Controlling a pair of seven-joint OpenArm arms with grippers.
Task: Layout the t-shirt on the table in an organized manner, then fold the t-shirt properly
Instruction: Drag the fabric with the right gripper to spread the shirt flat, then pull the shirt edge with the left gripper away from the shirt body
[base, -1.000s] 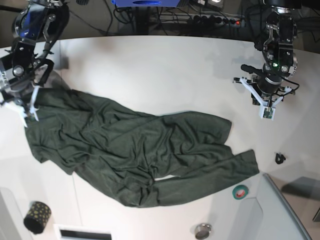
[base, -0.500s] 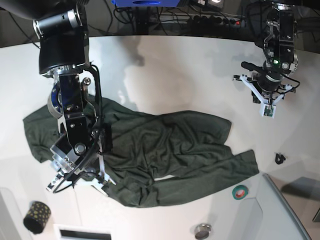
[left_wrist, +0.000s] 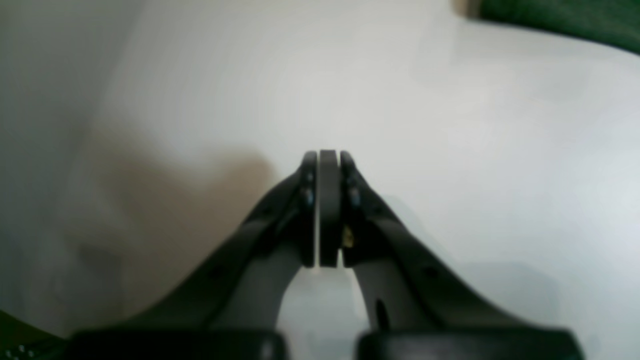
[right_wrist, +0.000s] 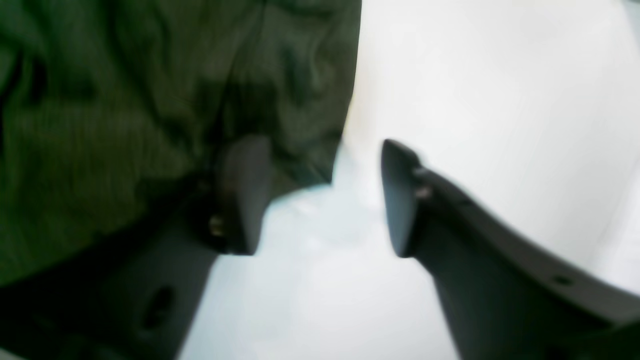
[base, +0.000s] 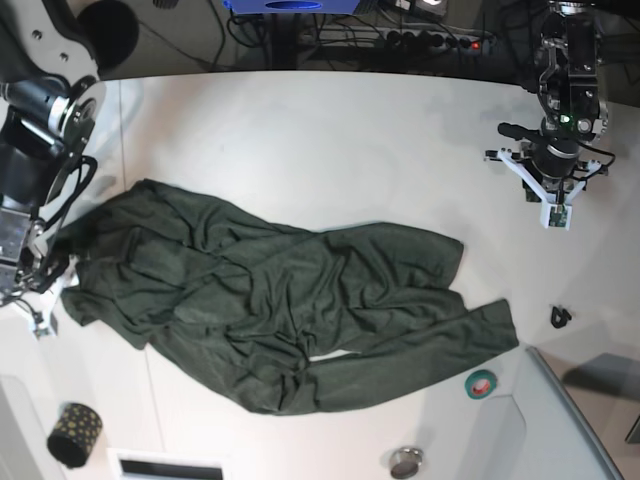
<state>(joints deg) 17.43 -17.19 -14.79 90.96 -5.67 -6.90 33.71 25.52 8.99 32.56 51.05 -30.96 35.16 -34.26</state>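
One blurred t-shirt (right_wrist: 150, 100) edge beside right tool (right_wrist: 325, 200)

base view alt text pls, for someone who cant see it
A dark green t-shirt lies crumpled across a white table, seen from above. The right gripper is at the shirt's left edge; the left gripper hovers over bare table at upper right. A roll of tape and a dotted cup sit near the front edge.

Left pincer (left_wrist: 328, 207) closed, right pincer (right_wrist: 320, 197) agape.
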